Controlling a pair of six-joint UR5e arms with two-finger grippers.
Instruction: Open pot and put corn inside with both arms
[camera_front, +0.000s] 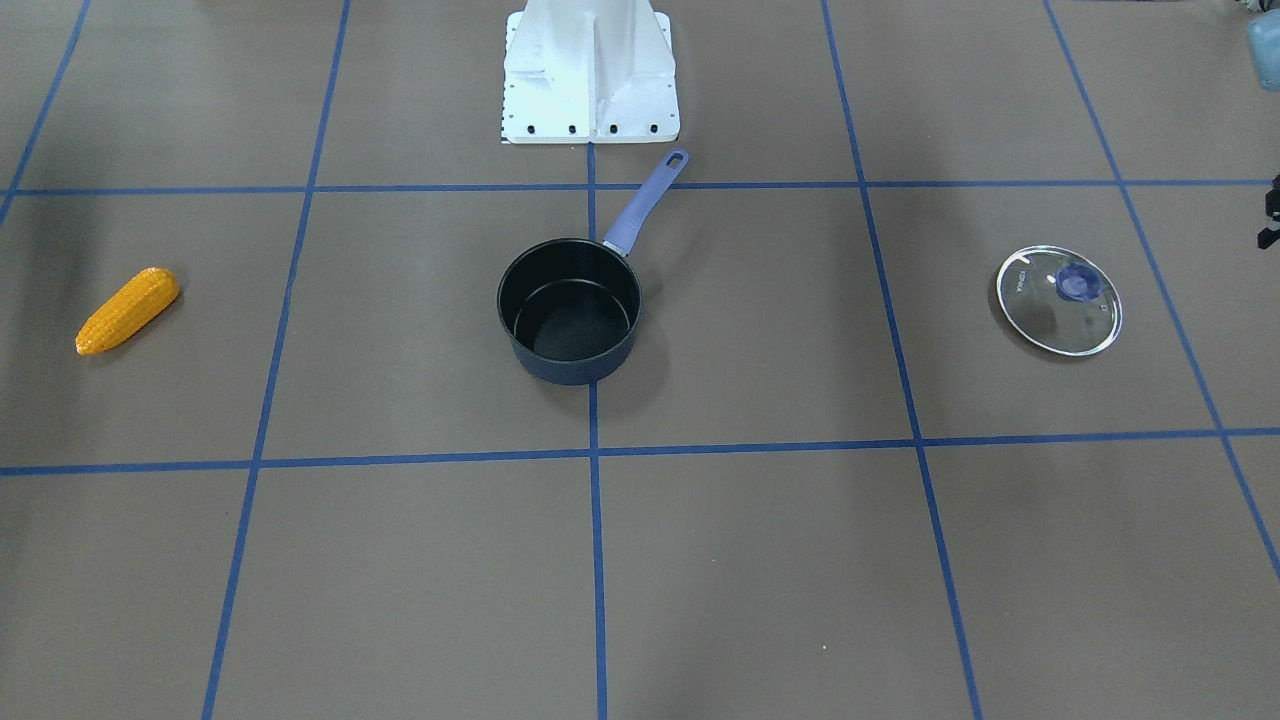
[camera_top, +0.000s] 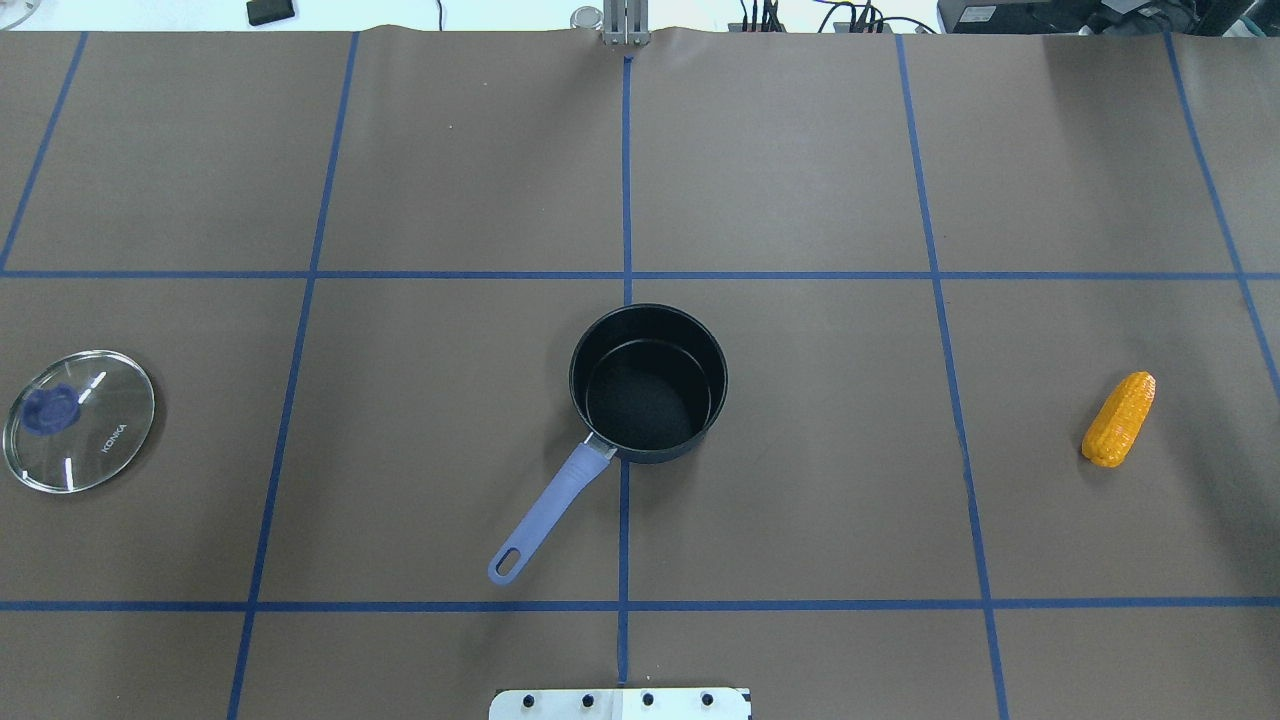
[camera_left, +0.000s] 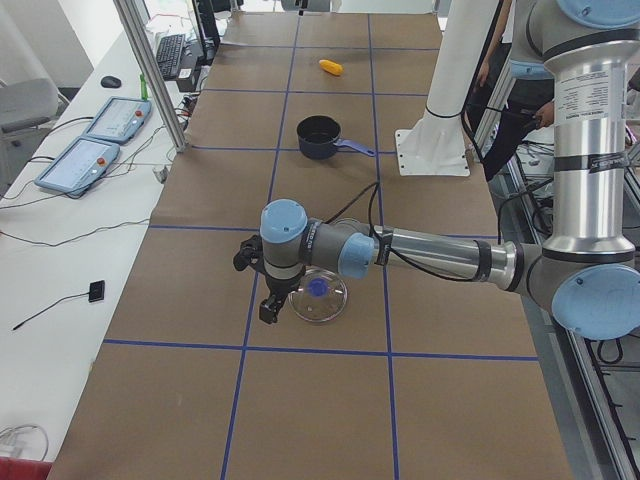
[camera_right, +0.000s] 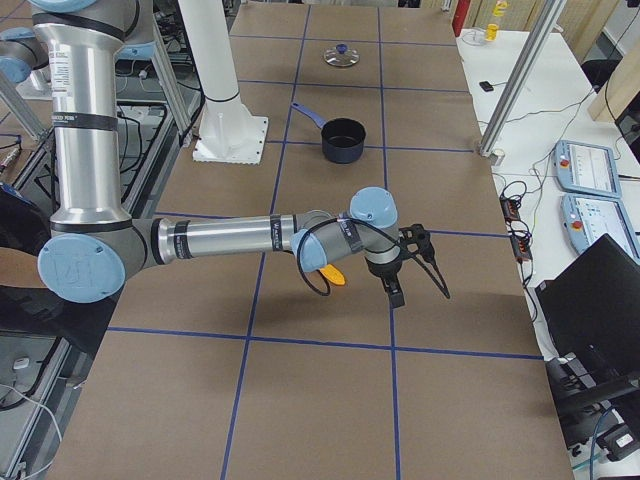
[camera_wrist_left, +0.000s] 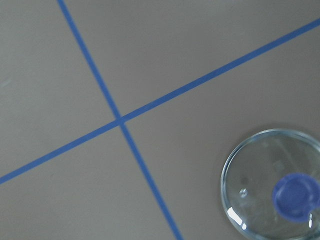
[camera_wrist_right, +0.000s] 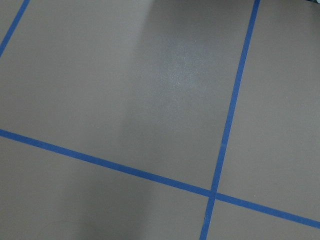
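Note:
The dark pot (camera_front: 570, 310) with a lilac handle stands open and empty at the table's middle, also in the overhead view (camera_top: 648, 385). Its glass lid (camera_front: 1058, 300) with a blue knob lies flat on the robot's left side (camera_top: 80, 420) and shows in the left wrist view (camera_wrist_left: 272, 185). The orange-yellow corn (camera_front: 128, 310) lies on the robot's right side (camera_top: 1119, 418). My left gripper (camera_left: 262, 290) hovers just beside the lid (camera_left: 318, 296). My right gripper (camera_right: 405, 270) hovers just past the corn (camera_right: 335, 275), which the wrist partly hides. I cannot tell whether either gripper is open or shut.
The white robot base (camera_front: 590, 70) stands behind the pot. Blue tape lines grid the brown table. A side bench with tablets (camera_left: 100, 140) and metal posts (camera_left: 150, 70) runs along the far edge.

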